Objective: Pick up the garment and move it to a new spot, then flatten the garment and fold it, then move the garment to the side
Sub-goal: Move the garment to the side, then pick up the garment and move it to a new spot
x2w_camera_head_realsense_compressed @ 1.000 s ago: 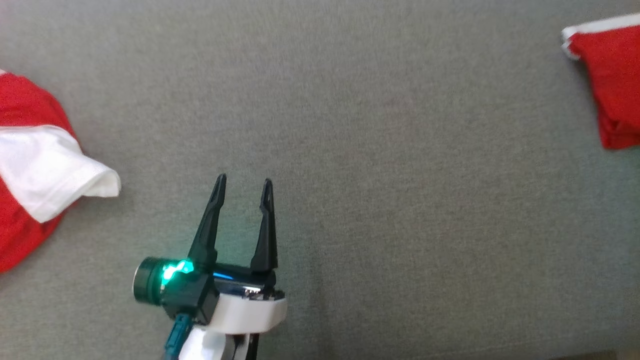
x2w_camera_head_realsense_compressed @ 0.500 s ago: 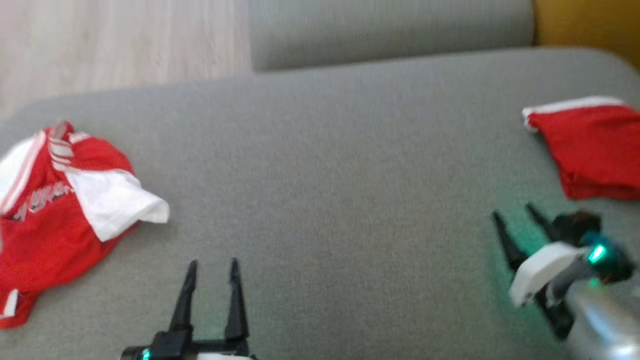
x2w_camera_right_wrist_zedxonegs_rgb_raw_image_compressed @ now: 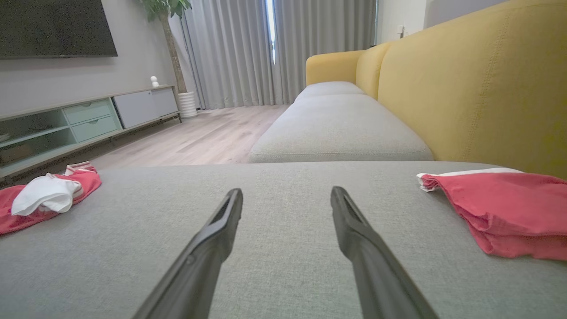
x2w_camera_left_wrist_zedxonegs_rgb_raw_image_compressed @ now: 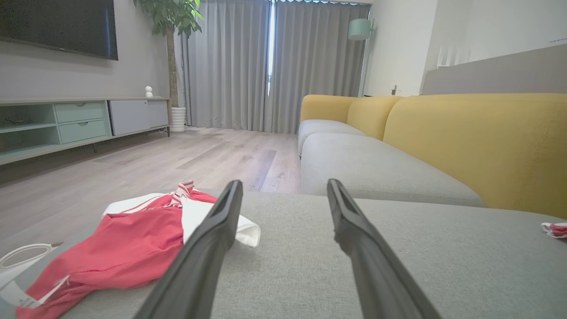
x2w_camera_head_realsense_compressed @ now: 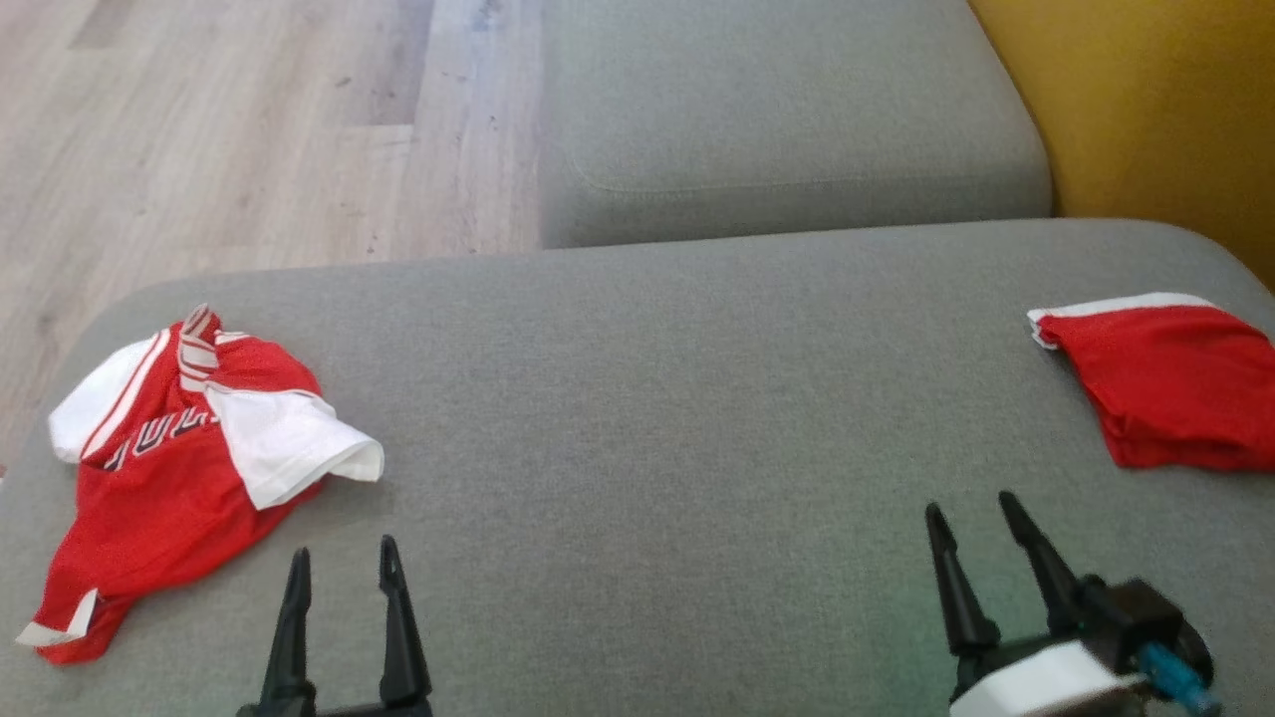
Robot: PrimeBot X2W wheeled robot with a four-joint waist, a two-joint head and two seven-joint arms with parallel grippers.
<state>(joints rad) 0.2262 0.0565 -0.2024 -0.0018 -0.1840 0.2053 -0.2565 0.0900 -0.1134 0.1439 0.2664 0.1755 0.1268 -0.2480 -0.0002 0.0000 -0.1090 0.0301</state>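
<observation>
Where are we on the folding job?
Done, apparently: a folded red garment lies at the right edge of the cushion. In hand: nothing; left gripper and right gripper are open and empty. Left: the crumpled jersey at the left looks untouched, not flattened or folded.

The left claw (x2w_camera_head_realsense_compressed: 344, 550) rises from the lower left of the head view, its two long dark fingers (x2w_camera_head_realsense_compressed: 398, 637) pointing up and standing apart with nothing between them; a sliver of its black base shows at the bottom edge; the right claw (x2w_camera_head_realsense_compressed: 970, 504) sits at the lower right, likewise spread wide and empty, its tips leaning slightly leftward; behind them show a black housing (x2w_camera_head_realsense_compressed: 1136, 612), a white wrist shell (x2w_camera_head_realsense_compressed: 1046, 682) and a blue-green connector (x2w_camera_head_realsense_compressed: 1175, 682); in each wrist view the pair splays in a wide V, gripping nothing.
</observation>
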